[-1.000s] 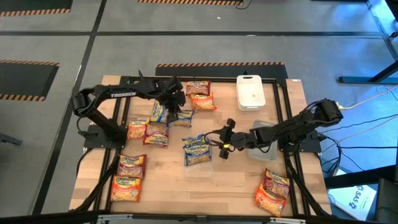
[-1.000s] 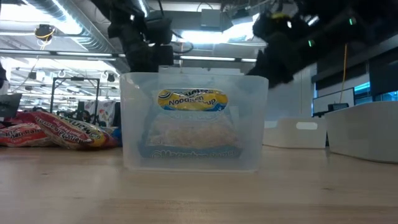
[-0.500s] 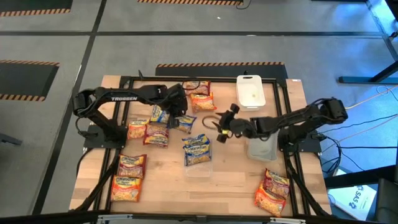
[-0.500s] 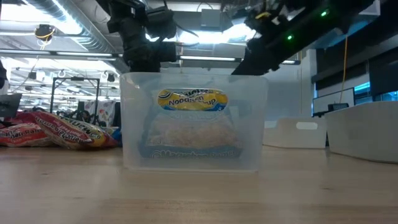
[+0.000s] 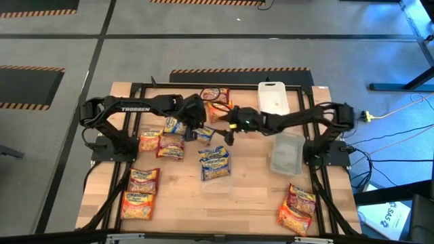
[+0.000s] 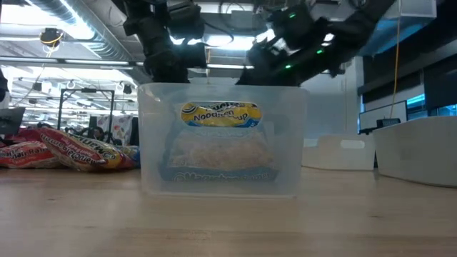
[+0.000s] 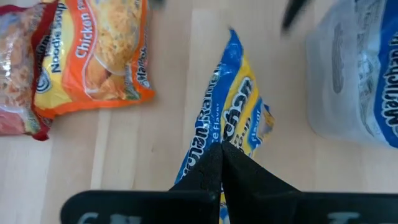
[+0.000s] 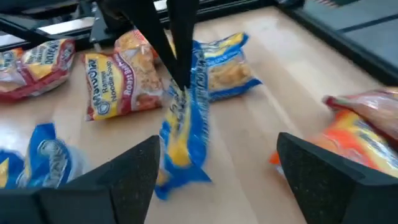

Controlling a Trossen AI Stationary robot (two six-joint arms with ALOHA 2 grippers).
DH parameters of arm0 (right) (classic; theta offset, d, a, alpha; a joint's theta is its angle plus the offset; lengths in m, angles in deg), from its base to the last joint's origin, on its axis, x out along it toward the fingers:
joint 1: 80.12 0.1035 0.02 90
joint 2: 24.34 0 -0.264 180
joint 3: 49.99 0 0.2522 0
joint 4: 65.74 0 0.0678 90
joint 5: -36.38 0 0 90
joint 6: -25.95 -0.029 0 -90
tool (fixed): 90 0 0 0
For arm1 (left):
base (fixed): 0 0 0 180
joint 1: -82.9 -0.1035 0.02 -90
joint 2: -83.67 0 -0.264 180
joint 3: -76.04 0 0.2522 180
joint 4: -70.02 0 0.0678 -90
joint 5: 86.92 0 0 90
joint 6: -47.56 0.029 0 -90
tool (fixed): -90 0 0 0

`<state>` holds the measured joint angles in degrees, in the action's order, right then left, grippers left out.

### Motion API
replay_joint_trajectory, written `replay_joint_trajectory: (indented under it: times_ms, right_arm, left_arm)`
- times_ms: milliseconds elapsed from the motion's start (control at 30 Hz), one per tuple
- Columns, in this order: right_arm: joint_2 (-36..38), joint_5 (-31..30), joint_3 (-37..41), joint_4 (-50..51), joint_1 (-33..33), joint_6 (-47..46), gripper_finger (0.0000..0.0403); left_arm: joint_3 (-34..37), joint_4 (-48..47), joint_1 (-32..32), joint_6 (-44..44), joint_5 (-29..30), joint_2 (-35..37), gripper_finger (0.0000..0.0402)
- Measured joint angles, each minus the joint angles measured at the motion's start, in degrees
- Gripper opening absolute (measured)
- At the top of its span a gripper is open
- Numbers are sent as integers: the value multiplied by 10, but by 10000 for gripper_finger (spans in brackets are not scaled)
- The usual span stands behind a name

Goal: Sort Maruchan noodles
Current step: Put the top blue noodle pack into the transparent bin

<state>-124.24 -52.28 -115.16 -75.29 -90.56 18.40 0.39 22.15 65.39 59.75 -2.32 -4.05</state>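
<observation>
Left gripper (image 7: 219, 163): fingers pinching 1 blue-and-yellow Maruchan packet (image 7: 227, 118), dangling above tabletop (image 7: 168, 112). Right gripper (image 8: 214, 165): fingers gaping, empty, facing packet. Handover advice: right should be closing squarely before left is releasing.

About a dozen noodle packets (image 5: 145, 180), two clear containers (image 5: 285, 154), one white bin (image 5: 272, 99).

Glossy, crinkled plastic wraps the noodle packets (image 7: 93, 59); the bench (image 5: 258, 196) is pale, smooth wood; the container (image 6: 221, 139) is clear, cloudy plastic; gripper fingers (image 8: 323, 180) look matt black
</observation>
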Motion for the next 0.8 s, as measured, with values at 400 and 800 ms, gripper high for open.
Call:
replay_joint_trajectory:
  times_ms: [400,800]
  right_arm:
    - [-140,101,-163,85,-8,7,296]
    - [-153,97,-170,86,-9,50,88]
  left_arm:
    - [0,17,5,3,3,0,0]
    - [0,16,6,8,4,0,0]
